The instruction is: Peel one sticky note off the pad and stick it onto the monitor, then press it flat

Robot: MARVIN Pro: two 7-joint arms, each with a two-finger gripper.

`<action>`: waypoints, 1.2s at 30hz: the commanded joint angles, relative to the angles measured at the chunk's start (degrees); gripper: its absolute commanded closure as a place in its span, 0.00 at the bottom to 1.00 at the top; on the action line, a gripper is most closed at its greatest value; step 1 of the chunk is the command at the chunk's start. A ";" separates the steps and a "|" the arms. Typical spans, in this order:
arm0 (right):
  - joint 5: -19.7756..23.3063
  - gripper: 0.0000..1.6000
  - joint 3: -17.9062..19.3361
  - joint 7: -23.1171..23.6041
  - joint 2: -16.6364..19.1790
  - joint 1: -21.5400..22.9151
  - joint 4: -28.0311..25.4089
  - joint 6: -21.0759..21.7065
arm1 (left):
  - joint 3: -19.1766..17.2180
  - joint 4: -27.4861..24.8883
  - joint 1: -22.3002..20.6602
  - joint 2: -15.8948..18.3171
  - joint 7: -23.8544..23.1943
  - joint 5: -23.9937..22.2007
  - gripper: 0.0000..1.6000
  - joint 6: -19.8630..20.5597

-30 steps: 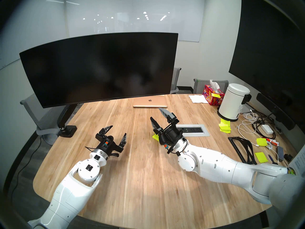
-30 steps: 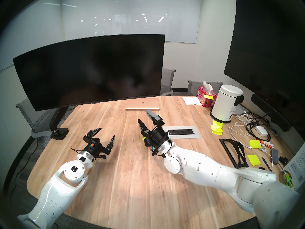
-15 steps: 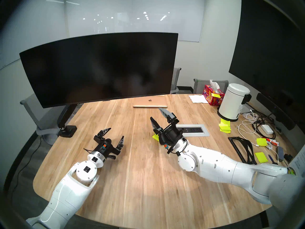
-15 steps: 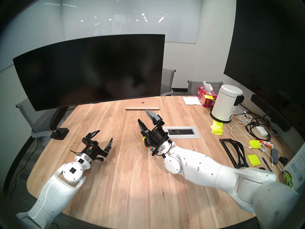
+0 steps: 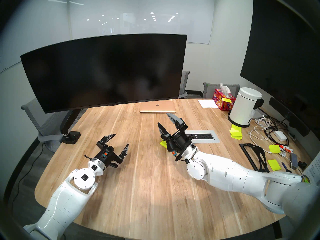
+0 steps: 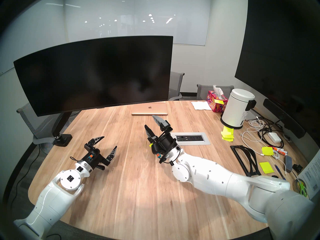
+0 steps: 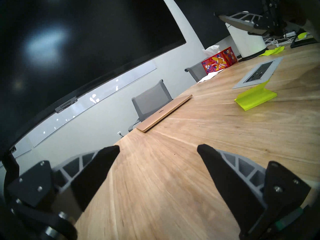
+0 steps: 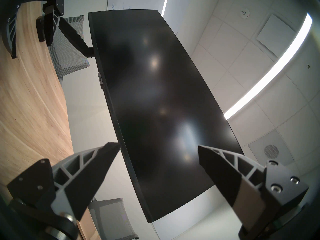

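We see both grippers empty. The left gripper (image 5: pixel 119 140) hovers low over the table (image 5: pixel 147 191) toward its left edge, fingers spread wide apart, pointing roughly level across the wood. The right gripper (image 5: pixel 164 121) sits nearer the middle of the table, tilted upward toward the monitor (image 5: pixel 103 70), its fingers also spread wide with nothing between them.

The pad (image 7: pixel 256 99) lies on the table just beside the near corner of the grey power outlet panel (image 5: pixel 201 136), under and partly hidden by the right wrist in the head views. From the left wrist view we see it plainly: a neon yellow-green stack with its top sheets lifted and curled upward along one side (whether one sheet or several we cannot tell). No sticky note is free of it in either gripper.

The monitor's dark screen is bare in every view; no yellow-green sheet shows on it. It hangs on its arm mount over the far left part of the table, with the gold laptop (image 5: pixel 157 107) closed below its right end.

We judge the task to be at its very start: nothing is peeled, stuck or pressed. What is left is everything, beginning with one gripper coming down to the raised edge of the pad. The loose yellow-green notes (image 5: pixel 235 133) near the table's right edge, by the white bin (image 5: pixel 245 107), are not part of this.
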 commanded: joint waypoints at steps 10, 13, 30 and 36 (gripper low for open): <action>-0.06 0.00 0.36 -0.07 0.00 0.62 -0.29 -0.02 | 1.17 -2.47 -2.96 -0.79 -1.87 0.16 0.00 0.00; -0.06 0.00 0.36 -0.07 0.01 0.62 -0.30 -0.02 | 0.93 -1.35 -3.07 -0.57 -2.12 -0.01 0.00 -0.73; -0.06 0.00 0.36 -0.08 0.00 0.61 -0.28 -0.02 | 1.45 2.34 -6.13 1.58 -6.37 0.53 0.00 -2.78; -0.06 0.00 0.36 -0.08 0.00 0.61 -0.28 -0.02 | 2.14 3.00 -8.03 0.74 -6.89 1.80 0.00 -2.93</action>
